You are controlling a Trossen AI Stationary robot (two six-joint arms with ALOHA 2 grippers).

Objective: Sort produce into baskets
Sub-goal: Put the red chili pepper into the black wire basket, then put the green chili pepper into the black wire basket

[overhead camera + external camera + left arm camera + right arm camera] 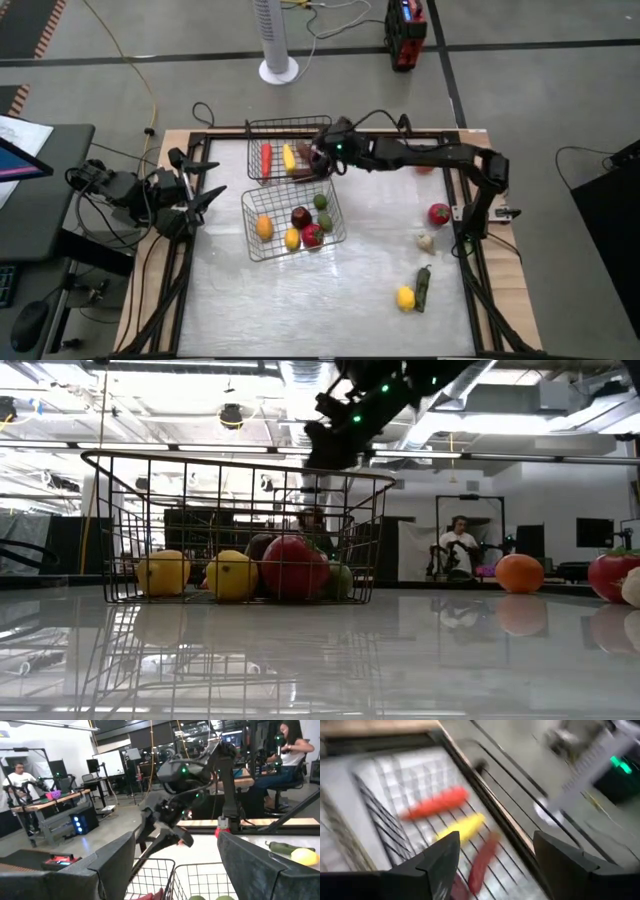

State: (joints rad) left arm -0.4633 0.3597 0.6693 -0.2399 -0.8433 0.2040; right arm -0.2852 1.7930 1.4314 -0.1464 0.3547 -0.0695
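Observation:
Two wire-mesh baskets stand at the table's middle left. The far basket (283, 128) holds an orange-red carrot (437, 802), a yellow corn (462, 826) and a dark red chili (482, 857) lying on its floor. The near basket (340, 222) holds an orange (264, 228), a lemon (292, 239), red apples (312, 235) and green pieces (320, 201). My right gripper (320, 160) hangs open and empty above the far basket's right end. My left gripper (205, 190) is open and empty at the table's left edge.
Loose on the table's right side lie a red apple (439, 213), a whitish piece (425, 241), a lemon (405, 297), a dark green chili (423, 288) and an orange fruit (519, 573) near the far edge. People sit at desks beyond the table.

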